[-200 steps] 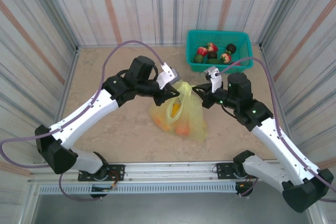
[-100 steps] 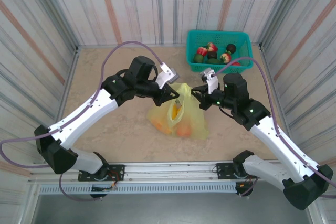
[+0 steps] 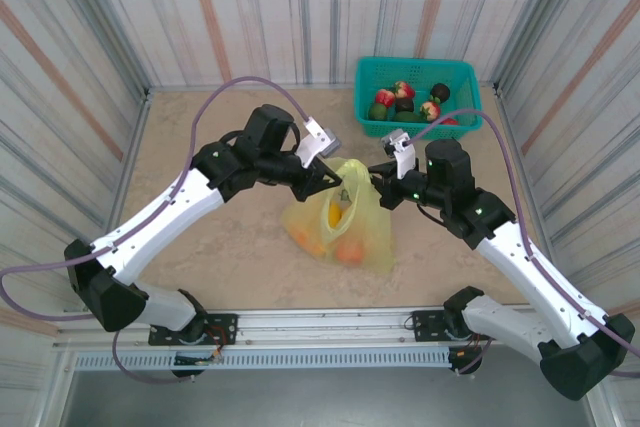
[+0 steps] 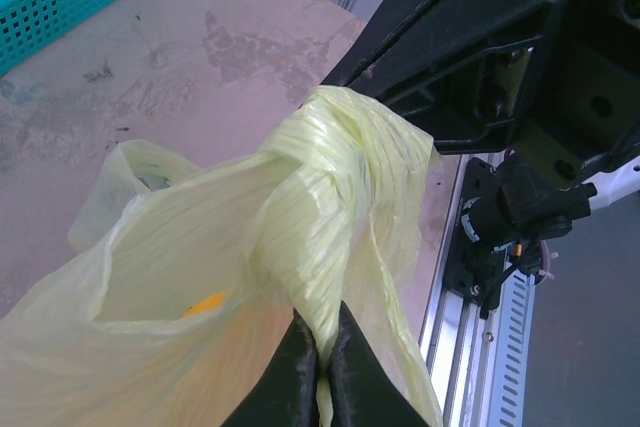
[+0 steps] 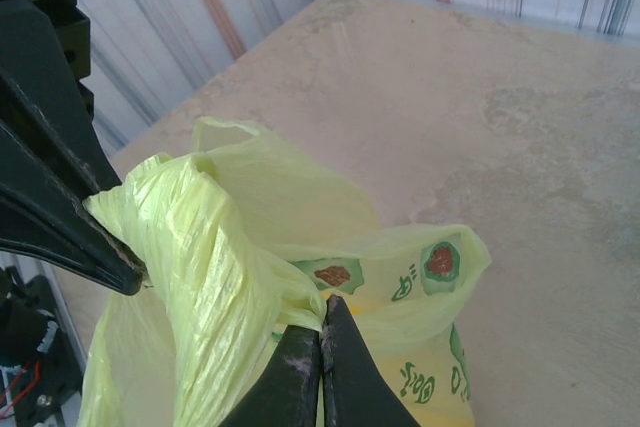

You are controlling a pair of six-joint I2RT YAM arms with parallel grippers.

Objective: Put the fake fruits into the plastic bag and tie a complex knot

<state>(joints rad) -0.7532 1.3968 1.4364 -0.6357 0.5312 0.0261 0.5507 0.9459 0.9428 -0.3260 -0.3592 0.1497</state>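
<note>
At the middle of the table (image 3: 220,237), both arms meet over the mouth of the bag. The left gripper (image 4: 318,362) is pinched tight on a twisted handle strip of the plastic bag (image 3: 362,232), coming in from the bag's 11 o'clock in the overhead view. The right gripper (image 5: 320,335) is clamped just as tightly on another strip, reaching in from about 1 o'clock. Between them the yellow-green strips wind round each other into a bunched twist, the knot (image 4: 335,152), held up above the bag's body. One loose loop (image 4: 130,162) sticks out behind it.

Below that, the bag sits slumped on the table with fake fruits (image 3: 347,247) inside, orange and yellow showing through the thin plastic.

Out at the table's 1 o'clock, the teal basket (image 3: 415,63) holds several more fruits (image 3: 404,97), red, green and dark.

As I read it, the loading is only partly done, since those are left behind. The tying is under way: a first wrap looks formed, but it wants further turns and a firm pull before it counts as complex.
</note>
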